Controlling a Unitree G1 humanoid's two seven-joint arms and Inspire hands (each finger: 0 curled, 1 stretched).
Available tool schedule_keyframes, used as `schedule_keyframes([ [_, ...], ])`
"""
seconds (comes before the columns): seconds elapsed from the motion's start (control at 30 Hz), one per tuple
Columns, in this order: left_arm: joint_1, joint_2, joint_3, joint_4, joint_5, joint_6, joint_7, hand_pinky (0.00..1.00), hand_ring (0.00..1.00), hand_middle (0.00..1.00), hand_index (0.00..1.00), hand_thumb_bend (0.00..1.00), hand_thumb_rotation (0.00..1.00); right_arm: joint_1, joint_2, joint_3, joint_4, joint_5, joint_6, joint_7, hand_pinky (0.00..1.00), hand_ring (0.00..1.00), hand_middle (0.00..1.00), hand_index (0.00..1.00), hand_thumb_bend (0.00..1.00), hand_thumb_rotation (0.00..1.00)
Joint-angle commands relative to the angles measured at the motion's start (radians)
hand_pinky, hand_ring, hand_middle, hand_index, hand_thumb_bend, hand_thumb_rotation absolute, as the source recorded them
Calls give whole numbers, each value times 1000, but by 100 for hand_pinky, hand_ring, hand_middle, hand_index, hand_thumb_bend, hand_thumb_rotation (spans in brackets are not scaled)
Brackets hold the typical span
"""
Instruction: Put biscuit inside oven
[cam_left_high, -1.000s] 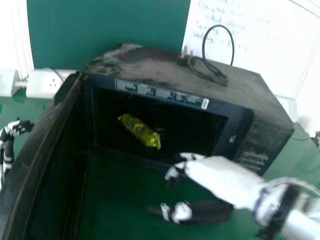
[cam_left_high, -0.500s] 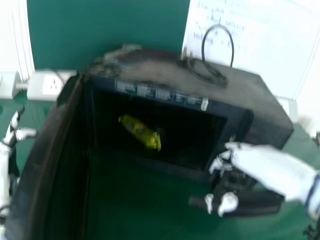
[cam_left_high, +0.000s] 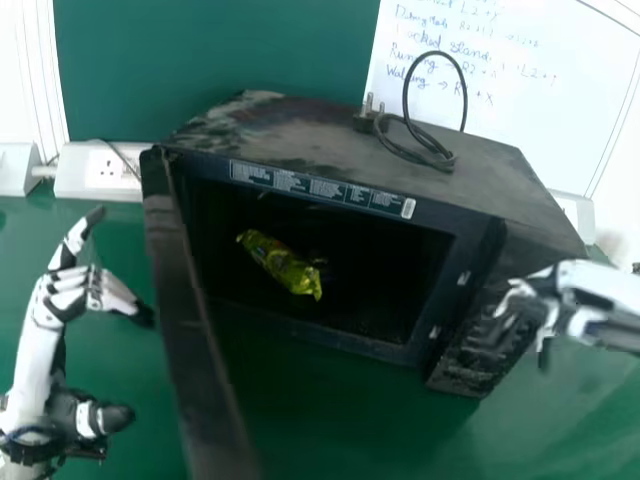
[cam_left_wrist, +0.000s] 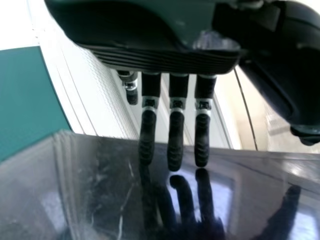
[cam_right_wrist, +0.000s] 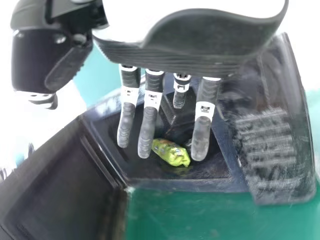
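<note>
A yellow-green biscuit packet (cam_left_high: 280, 262) lies inside the black oven (cam_left_high: 460, 300), and the right wrist view shows the packet (cam_right_wrist: 171, 152) in the cavity too. The oven door (cam_left_high: 195, 330) stands swung out on the left side. My left hand (cam_left_high: 75, 290) is beside the door's outer face, its fingers mostly straight; the left wrist view has the hand (cam_left_wrist: 175, 135) against the glossy door (cam_left_wrist: 100, 190). My right hand (cam_left_high: 545, 300) is at the oven's right front corner, holding nothing; in the right wrist view the hand (cam_right_wrist: 148, 120) has straight fingers.
A power cable (cam_left_high: 412, 150) with its plug rests on top of the oven. White socket boxes (cam_left_high: 100, 172) stand behind on the left. A whiteboard (cam_left_high: 500, 90) leans at the back right. The green table (cam_left_high: 350, 420) lies in front.
The oven door has swung partway inward, toward the right. My left hand has come further into view beside it. My right hand has drawn back to the right and up, away from the oven's front.
</note>
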Motion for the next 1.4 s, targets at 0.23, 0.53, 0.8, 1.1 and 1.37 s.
schedule_keyframes([
  [0.23, 25, 45, -92, -12, -51, 16, -16, 26, 36, 39, 39, 66, 37, 62, -23, -56, 123, 26, -40, -46, 39, 47, 53, 61, 84, 40],
  [0.53, 39, 120, -141, -14, -42, 73, -74, 30, 41, 46, 44, 70, 30, 112, -23, -91, 125, 36, -54, -78, 42, 47, 50, 63, 84, 41],
  [0.8, 58, 215, -202, -18, -57, 183, -159, 37, 51, 57, 55, 71, 10, 141, -24, -107, 99, 43, -47, -108, 45, 49, 52, 65, 87, 44],
  [1.1, 40, 309, -287, -72, -154, 459, -331, 50, 65, 73, 71, 57, 0, 161, -16, -121, 65, 52, -33, -146, 41, 47, 52, 66, 85, 40],
  [1.37, -32, 341, -330, -127, -148, 632, -427, 53, 69, 78, 76, 51, 0, 174, -14, -126, 50, 54, -40, -163, 43, 48, 53, 66, 82, 37],
])
